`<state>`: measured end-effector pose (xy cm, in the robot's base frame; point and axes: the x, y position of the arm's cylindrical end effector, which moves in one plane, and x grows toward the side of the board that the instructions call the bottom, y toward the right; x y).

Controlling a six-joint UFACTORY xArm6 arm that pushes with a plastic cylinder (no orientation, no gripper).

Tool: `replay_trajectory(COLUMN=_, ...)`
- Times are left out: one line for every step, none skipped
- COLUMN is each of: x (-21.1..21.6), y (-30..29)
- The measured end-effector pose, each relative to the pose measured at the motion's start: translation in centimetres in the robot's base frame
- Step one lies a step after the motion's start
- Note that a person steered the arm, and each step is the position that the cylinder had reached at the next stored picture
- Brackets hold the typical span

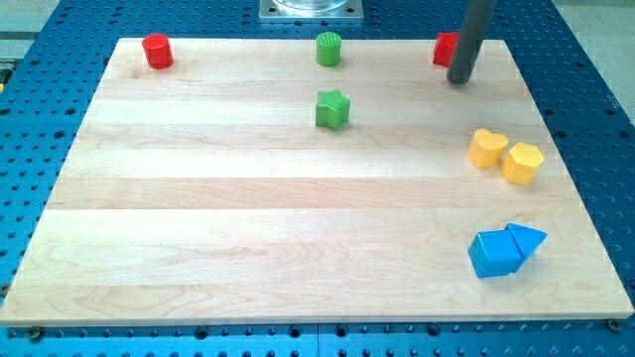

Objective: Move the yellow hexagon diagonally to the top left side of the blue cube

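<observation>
The yellow hexagon (522,163) lies at the view's right, touching a yellow heart-shaped block (487,149) on its left. The blue cube (494,254) sits below them near the view's bottom right, touching a blue triangle (527,240) on its right. My tip (459,79) is near the view's top right, well above the yellow blocks, right beside a red block (445,49) that the rod partly hides.
A red cylinder (157,51) stands at the top left. A green cylinder (328,48) stands at top centre, with a green star (333,109) below it. The wooden board (248,218) lies on a blue perforated table.
</observation>
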<state>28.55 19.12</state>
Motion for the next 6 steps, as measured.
replay_trajectory(x=3.4, y=-5.0)
replay_trajectory(x=7.7, y=-7.1)
replay_trajectory(x=10.1, y=1.2)
replay_trajectory(x=7.5, y=6.6)
replay_trajectory(x=14.8, y=9.4)
replay_trajectory(x=15.9, y=7.6)
